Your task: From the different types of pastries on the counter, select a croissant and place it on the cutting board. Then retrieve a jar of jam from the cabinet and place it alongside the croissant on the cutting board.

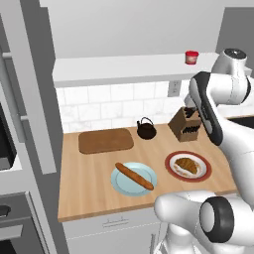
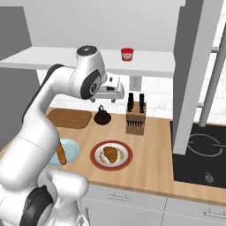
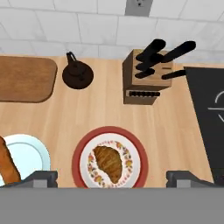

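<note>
Kitchen counter (image 1: 94, 186), light wood, white tile behind. Cutting board (image 1: 105, 141) bare at back left edge. Baguette (image 1: 134, 176) on blue plate (image 1: 119, 182) near front edge. Croissant (image 3: 108, 162) on red-rimmed plate (image 3: 81, 153) beside it, toward right. Knife block (image 3: 140, 81) and black teapot (image 3: 77, 74) along back. Jam jar (image 2: 127, 54) on shelf above. Gripper (image 3: 111, 178) hovers above croissant, jaws spread wide, holding nothing.

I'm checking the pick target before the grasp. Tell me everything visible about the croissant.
The croissant is a small, stubby, golden-brown pastry with ridged segments and tapered ends. It lies flat and whole in the middle of the red-rimmed plate, touching nothing else, on the counter in front of the knife block.
</note>
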Motion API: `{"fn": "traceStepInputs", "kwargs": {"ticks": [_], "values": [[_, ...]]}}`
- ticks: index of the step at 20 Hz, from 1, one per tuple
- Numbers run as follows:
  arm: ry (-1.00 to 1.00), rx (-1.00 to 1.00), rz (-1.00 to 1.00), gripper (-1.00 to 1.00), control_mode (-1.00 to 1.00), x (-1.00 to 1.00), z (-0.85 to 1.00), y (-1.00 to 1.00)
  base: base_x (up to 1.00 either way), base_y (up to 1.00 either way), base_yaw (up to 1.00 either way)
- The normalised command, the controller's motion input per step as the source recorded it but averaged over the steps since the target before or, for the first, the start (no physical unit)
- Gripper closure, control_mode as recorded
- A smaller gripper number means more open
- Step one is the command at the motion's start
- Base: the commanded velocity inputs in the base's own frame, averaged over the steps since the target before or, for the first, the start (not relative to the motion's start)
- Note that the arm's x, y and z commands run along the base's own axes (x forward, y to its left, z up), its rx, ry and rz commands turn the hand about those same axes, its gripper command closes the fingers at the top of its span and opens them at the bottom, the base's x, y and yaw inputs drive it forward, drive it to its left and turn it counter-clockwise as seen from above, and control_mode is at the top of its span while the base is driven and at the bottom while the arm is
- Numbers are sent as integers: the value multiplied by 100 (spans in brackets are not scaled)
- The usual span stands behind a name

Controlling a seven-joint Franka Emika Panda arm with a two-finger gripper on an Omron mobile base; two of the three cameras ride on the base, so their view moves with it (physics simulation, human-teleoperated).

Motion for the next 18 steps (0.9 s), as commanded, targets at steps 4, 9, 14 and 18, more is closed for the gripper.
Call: {"fn": "traceStepInputs", "kwargs": {"ticks": [4,9,14,18], "values": [[-18,0,-19,-100,-100,3,58,-26,0,0,0],[-13,0,-13,-100,-100,21,87,-12,0,0,0],[-19,0,-9,-100,-100,21,68,-14,0,0,0],[-31,0,1,-100,-100,2,69,-15,0,0,0]]}}
